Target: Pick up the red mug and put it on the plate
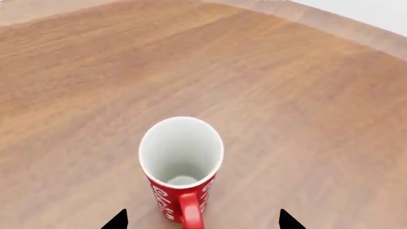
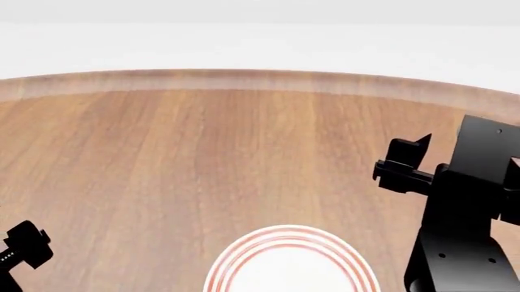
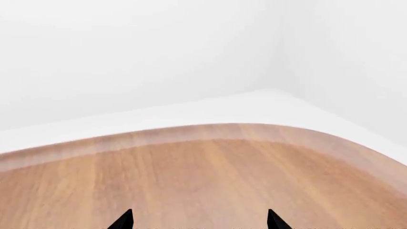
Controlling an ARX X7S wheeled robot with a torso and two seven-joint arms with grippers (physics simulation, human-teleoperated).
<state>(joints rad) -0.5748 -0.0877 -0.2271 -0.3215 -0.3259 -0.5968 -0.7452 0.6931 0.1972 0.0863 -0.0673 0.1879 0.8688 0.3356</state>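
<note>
The red mug point(image 1: 181, 164) with white pattern and white inside stands upright on the wooden table in the left wrist view, its red handle pointing toward the camera. My left gripper point(image 1: 203, 223) is open, its two fingertips set wide on either side of the handle, not touching the mug. The plate point(image 2: 289, 261), white with red rings, lies at the near edge of the head view, partly cut off. The mug is out of the head view. My right gripper point(image 3: 198, 222) is open and empty above bare table; its arm point(image 2: 463, 213) shows at the head view's right.
The round wooden table point(image 2: 243, 152) has a curved far edge point(image 2: 260, 78) against a white floor and wall. Part of my left arm point(image 2: 23, 246) shows at the head view's lower left. The table edge point(image 3: 210, 131) also shows in the right wrist view.
</note>
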